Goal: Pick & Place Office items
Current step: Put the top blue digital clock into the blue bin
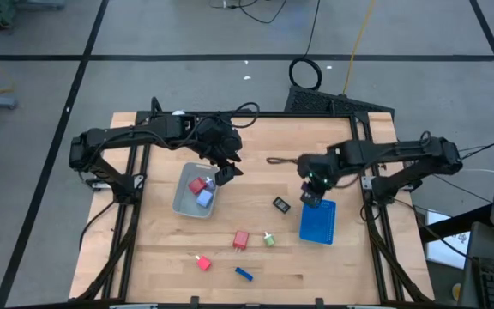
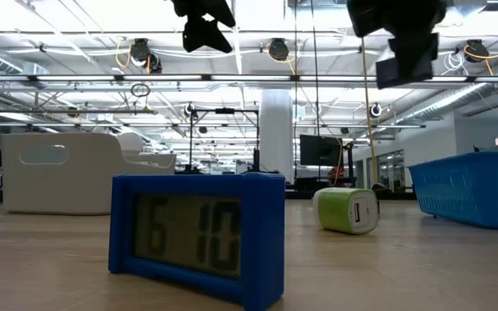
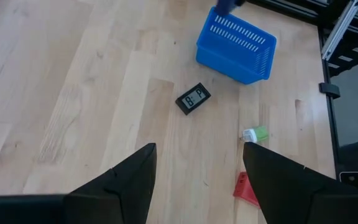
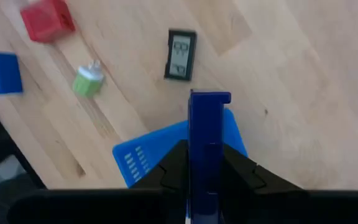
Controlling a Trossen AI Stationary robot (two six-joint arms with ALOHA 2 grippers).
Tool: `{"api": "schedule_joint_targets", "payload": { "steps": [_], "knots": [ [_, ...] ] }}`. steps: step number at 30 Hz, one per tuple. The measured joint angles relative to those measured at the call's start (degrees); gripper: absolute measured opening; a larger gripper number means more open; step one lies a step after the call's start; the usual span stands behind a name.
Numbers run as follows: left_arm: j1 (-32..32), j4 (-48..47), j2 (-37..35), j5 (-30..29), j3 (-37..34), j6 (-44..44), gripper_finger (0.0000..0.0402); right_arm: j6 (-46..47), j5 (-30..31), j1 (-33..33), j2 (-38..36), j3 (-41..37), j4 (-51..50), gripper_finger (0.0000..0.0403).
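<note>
A placing step is judged to be in hand: a dark blue block-like item (image 4: 208, 134) is pinched between the fingers of the right gripper (image 1: 312, 194), which hangs over the near-arm end of the blue tray (image 1: 318, 222). In the right wrist view the fingers are seen pressed against both sides of the item, with the tray directly beneath it. The next move is judged to call for a short descent over the tray's opening and then a spreading of the fingers, so that the item drops inside rather than on the rim.

The left gripper (image 1: 224, 174) is held above the edge of the grey tray (image 1: 184, 202) that faces the blue tray. Its fingers (image 3: 126, 180) are spread wide and nothing is held between them. Inside the grey tray a red item (image 1: 198, 185) and a lavender item (image 1: 205, 197) are seen lying together.

Between the two trays, on the table (image 1: 256, 146), a small black clock (image 1: 281, 204) lies close to the blue tray. Nearer the table's front edge a red block (image 1: 241, 239), a green item (image 1: 269, 239), a small red item (image 1: 202, 262) and a blue item (image 1: 243, 274) are left to be collected.
</note>
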Motion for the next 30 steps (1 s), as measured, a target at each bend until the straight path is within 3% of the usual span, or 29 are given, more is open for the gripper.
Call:
{"api": "schedule_joint_targets", "payload": {
  "steps": [16,25,30],
  "knots": [
    [0.0,0.0,0.0,1.4,0.0,0.0,0.0243,16.2,-0.2,11.7,-1.9,-15.3,7.6,0.0045],
    [0.0,0.0,0.0,1.4,0.0,0.1,0.0244,24.3,0.1,12.0,-6.8,-29.2,22.8,0.0046],
    [0.0,0.0,0.0,1.4,0.0,0.1,0.0244,24.9,1.6,11.0,-7.2,-32.9,25.5,0.0047]
  ]
}}
